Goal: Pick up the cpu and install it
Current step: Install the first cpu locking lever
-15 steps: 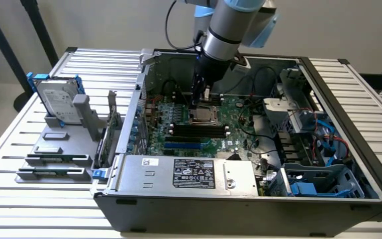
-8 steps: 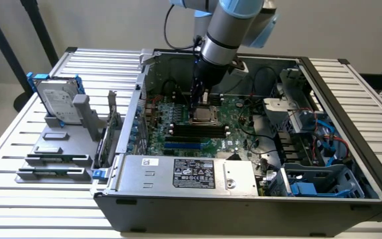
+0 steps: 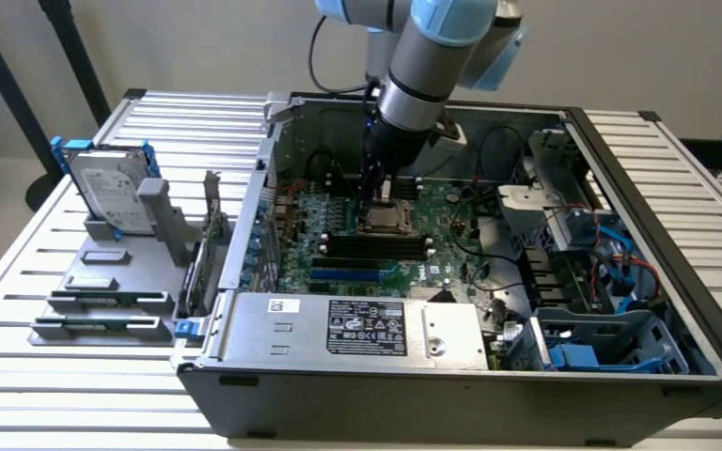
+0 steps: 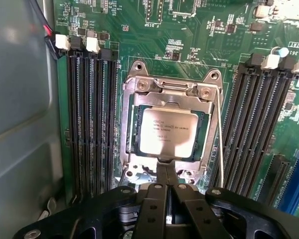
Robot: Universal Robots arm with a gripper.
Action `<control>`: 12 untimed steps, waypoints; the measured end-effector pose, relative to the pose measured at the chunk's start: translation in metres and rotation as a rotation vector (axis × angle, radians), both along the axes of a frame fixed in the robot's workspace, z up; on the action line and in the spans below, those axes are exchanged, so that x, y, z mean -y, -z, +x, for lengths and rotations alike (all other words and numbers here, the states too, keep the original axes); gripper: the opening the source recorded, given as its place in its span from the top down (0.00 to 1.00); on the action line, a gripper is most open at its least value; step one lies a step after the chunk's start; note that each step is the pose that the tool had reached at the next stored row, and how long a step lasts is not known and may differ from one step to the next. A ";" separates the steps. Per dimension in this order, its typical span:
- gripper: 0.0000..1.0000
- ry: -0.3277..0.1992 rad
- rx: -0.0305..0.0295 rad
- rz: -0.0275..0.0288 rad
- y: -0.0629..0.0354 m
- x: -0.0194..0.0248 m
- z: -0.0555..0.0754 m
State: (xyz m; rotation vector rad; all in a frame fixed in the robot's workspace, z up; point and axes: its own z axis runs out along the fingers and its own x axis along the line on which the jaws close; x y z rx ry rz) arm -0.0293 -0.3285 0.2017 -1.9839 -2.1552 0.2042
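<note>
CPU [image 4: 168, 132] lies flat in its socket on the green motherboard [image 4: 189, 40], a square chip with a matte silver-grey metal lid; several lines of faint grey print cross that lid, but none can be read. White silkscreen lettering dots the board, too small to make out. A bright steel socket frame [image 4: 129, 124] with screw heads at its corners surrounds the chip. Long black memory slots [image 4: 92, 124] run along 2 opposite sides of it. The gripper [image 4: 167, 174], black and angular, has its 2 fingers pressed together with nothing pinched between them, the tips over the frame's edge just beside the CPU; whether they touch the metal cannot be told. In the exterior view the arm hides part of the board inside the open computer case [image 3: 662, 235]. The grey power supply [image 3: 336, 324] carries a black-and-white label, its text illegible. On the exterior view's left, a silver hard drive [image 3: 104, 193] stands upright in a blue bracket.
</note>
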 end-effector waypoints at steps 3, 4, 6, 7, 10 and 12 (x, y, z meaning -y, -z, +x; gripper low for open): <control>0.89 0.001 -0.0001 0.0019 0.0007 0.0000 0.000; 0.89 0.001 -0.0001 0.0026 0.0008 0.0000 0.000; 0.89 0.001 0.0000 0.0061 -0.0010 0.0000 0.000; 0.89 0.001 0.0001 0.0091 -0.0037 0.0002 -0.001; 0.89 0.001 0.0000 0.0171 -0.0127 0.0009 -0.004; 0.89 0.002 0.0000 0.0241 -0.0171 0.0010 -0.008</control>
